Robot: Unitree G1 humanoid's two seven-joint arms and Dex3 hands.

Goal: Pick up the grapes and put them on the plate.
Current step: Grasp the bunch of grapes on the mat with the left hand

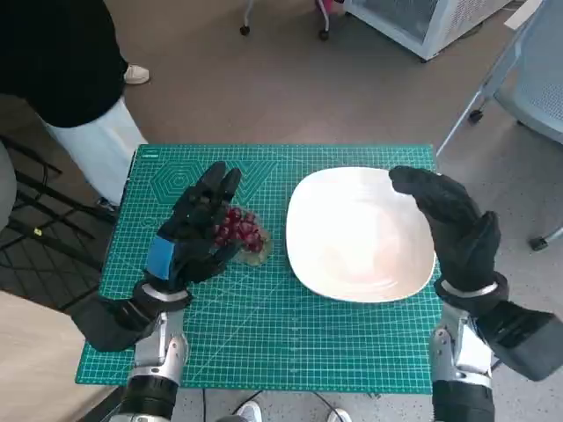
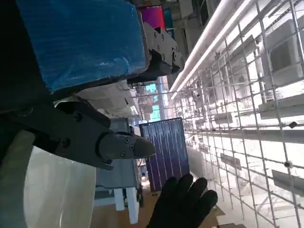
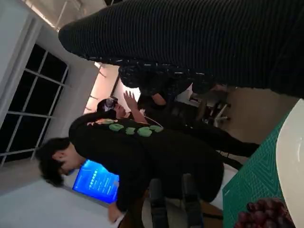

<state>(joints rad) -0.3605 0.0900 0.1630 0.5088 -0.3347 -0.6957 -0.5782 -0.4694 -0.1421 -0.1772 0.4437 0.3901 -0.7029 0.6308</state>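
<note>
A person point(image 1: 62, 79) in a dark top and pale trousers stands on the floor just off the tabletop's far left corner. The green cutting mat point(image 1: 264, 343) covers the tabletop, with bare grid along the near edge and near the far left corner. The left hand point(image 1: 195, 233) lies over the mat's left half, fingers stretched out toward the far edge and apart, holding nothing; its fingers are well above the grapes point(image 1: 242, 230), not touching them. The dark red grapes sit on the mat left of centre, between that hand and the left rim of the white plate point(image 1: 352, 264). The plate fills the right half, its right rim close to the right edge of the tabletop. The right hand point(image 1: 453, 224), in its black glove, hovers over the plate's right rim, fingers extended and slightly curved, gripping nothing. Off the far right corner stand a chair's point(image 1: 528, 79) legs on casters.
</note>
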